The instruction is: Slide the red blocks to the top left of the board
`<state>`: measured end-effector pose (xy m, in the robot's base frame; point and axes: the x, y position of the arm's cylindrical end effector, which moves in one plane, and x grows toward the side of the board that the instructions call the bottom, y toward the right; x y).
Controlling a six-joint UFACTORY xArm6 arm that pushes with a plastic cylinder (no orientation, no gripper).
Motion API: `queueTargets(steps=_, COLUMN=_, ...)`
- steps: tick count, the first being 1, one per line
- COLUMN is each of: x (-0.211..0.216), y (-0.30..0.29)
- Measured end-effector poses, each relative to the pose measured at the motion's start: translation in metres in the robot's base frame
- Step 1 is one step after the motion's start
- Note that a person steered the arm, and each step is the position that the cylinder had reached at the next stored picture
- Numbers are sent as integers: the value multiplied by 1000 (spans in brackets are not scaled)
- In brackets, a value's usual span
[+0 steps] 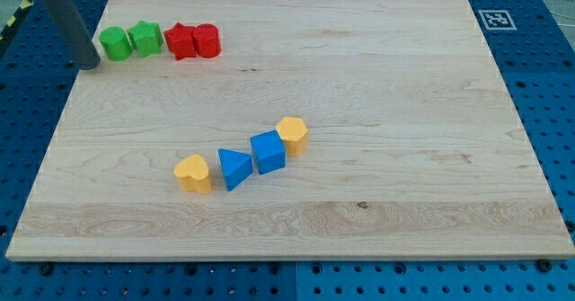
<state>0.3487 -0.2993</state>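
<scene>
Rod tip sat bare at the far-left board edge, just left of the green round block and green star-shaped block. Red star-shaped block and red cylinder block lay right of those, already far-left.

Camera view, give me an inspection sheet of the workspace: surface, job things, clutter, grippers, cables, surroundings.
Surface: wooden board, flat, bare at the view's right.
Job's things: red star block and red cylinder block, touching, at the view's top left.
Clutter: green cylinder block, green star block left of the reds; yellow heart block, blue triangle block, blue cube block, yellow hexagon block mid-board.
Grippers: none; my tip left of the green cylinder.
Cables: nothing seen.
Surroundings: blue pegboard, printed marker.
</scene>
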Motion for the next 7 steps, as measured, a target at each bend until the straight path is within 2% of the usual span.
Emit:
queueTargets(steps=3, x=3, y=-1)
queueTargets(steps=7, x=15, y=111)
